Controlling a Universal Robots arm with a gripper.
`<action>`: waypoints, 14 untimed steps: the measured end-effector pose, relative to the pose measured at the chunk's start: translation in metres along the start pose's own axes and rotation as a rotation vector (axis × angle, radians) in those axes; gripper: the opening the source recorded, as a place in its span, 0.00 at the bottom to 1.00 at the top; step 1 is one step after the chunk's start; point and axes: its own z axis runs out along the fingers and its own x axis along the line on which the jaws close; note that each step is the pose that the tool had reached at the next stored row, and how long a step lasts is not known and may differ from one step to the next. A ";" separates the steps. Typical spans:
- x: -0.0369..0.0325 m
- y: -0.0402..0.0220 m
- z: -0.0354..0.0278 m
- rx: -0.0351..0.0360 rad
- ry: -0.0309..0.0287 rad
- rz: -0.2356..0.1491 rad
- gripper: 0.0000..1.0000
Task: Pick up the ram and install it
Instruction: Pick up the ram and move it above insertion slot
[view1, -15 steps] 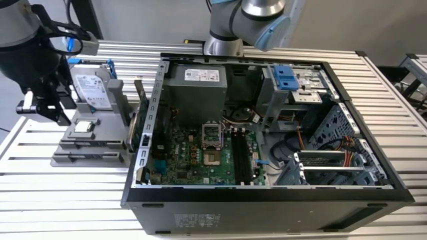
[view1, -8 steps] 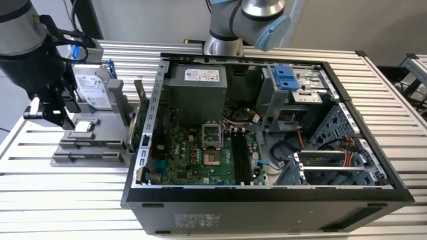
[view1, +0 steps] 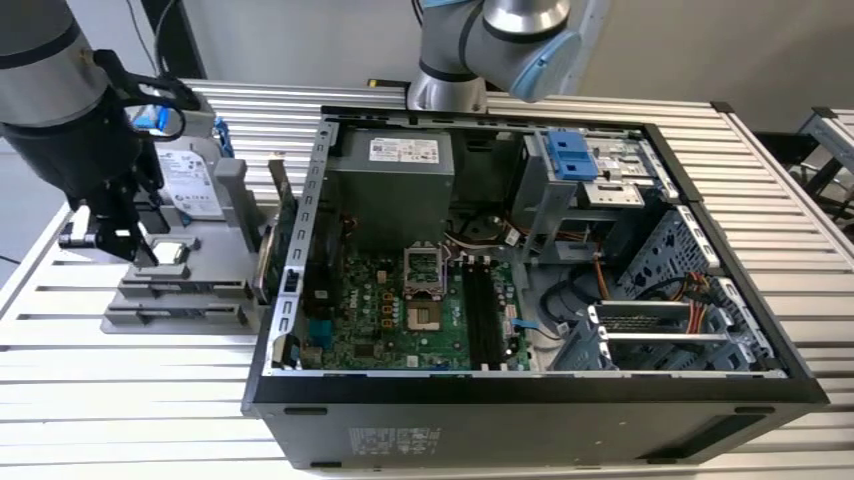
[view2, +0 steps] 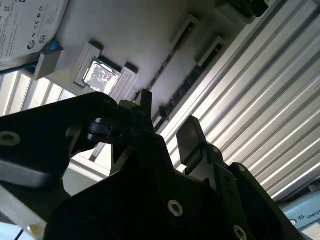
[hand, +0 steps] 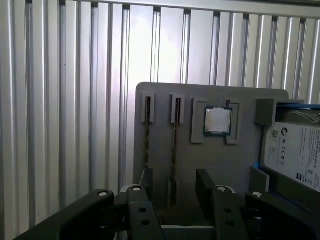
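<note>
arm (view1: 47, 80): silver-grey tube, black wrist, light blue joint cap (view1: 554, 55). gripper (hand: 175, 187) matte black, 2 blocky fingers (hand: 205, 182), small silver screws (hand: 102, 193)

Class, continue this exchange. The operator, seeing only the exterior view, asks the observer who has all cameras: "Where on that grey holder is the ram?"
Observer: In the first wrist view, two ram sticks stand on edge in parallel slots of the grey holder, beside the processor chip.
Operator: Where is the end effector?
Observer: The end effector is open. The stick nearer the chip lines up with the gap between its fingers.
</note>
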 end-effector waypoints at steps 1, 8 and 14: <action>0.0002 -0.0007 0.0014 0.0001 0.0000 0.001 1.00; 0.0036 -0.0034 0.0111 0.0006 -0.0001 0.009 1.00; 0.0082 -0.0035 0.0202 0.0009 -0.0002 0.014 1.00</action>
